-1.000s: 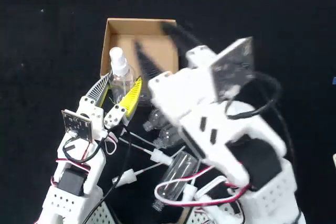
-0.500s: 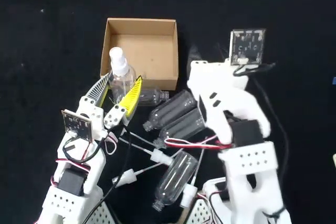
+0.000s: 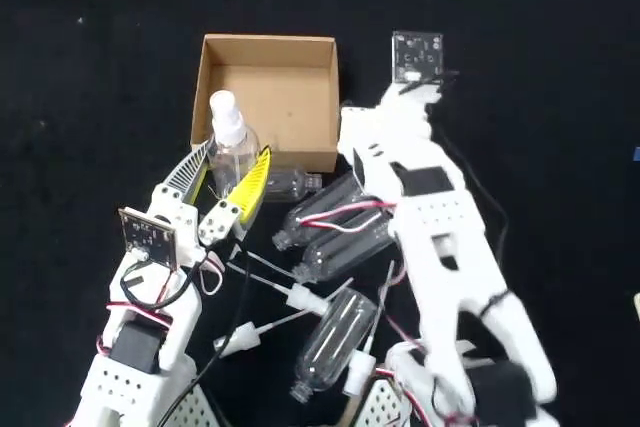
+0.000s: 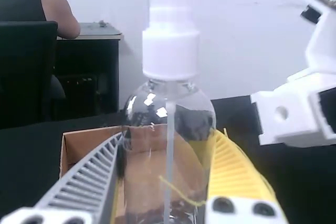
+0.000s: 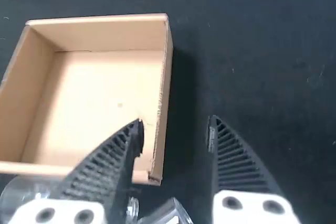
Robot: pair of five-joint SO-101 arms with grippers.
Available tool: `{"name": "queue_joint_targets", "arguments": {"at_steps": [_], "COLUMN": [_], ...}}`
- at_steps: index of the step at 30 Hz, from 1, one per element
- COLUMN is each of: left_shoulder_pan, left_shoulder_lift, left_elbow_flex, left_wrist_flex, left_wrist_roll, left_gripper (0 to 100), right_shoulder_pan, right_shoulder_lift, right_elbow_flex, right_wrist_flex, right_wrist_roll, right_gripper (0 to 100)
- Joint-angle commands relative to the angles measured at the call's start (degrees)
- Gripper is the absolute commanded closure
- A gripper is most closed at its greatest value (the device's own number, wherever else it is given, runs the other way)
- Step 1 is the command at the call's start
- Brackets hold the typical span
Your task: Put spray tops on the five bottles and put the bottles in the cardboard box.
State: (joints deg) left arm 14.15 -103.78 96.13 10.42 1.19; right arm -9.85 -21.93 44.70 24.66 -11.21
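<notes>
Near cardboard box [image 3: 205, 77], left tool [image 3: 235, 150] clasping spray-topped bottle [image 3: 229, 130]

Nothing legible from here: the cardboard box [image 3: 285, 97] looks plain, and the circuit boards [image 3: 417, 55] may carry print too small.

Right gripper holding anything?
No, the right gripper is open with nothing in it, poised by a corner of the cardboard box.

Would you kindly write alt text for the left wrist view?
A clear bottle with a white spray top stands upright in the jaws of the left gripper, with the box behind. The right arm is nearby.
</notes>
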Motion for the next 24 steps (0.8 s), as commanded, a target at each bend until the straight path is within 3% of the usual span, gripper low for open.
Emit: {"name": "queue_joint_targets", "arguments": {"at_steps": [1, 13, 24], "left_shoulder_pan": [0.0, 0.0, 0.0], "left_shoulder_lift": [-0.6, -0.6, -0.6], "left_elbow_flex": [1.3, 1.3, 1.3], "left_wrist_flex": [0.2, 0.3, 0.3], "left_wrist_roll": [0.0, 0.0, 0.0], "left_gripper": [87, 87, 87], "right_shoulder_pan": [-2.0, -5.2, -3.2], "right_shoulder_lift": [3.3, 7.3, 16.7], "right_elbow_flex": [-4.3, -4.3, -4.3], "right_wrist_flex": [-4.5, -7.5, -19.5], "right_wrist_roll": [-0.3, 0.2, 0.2], "right_gripper": [82.2, 82.2, 82.2]}}
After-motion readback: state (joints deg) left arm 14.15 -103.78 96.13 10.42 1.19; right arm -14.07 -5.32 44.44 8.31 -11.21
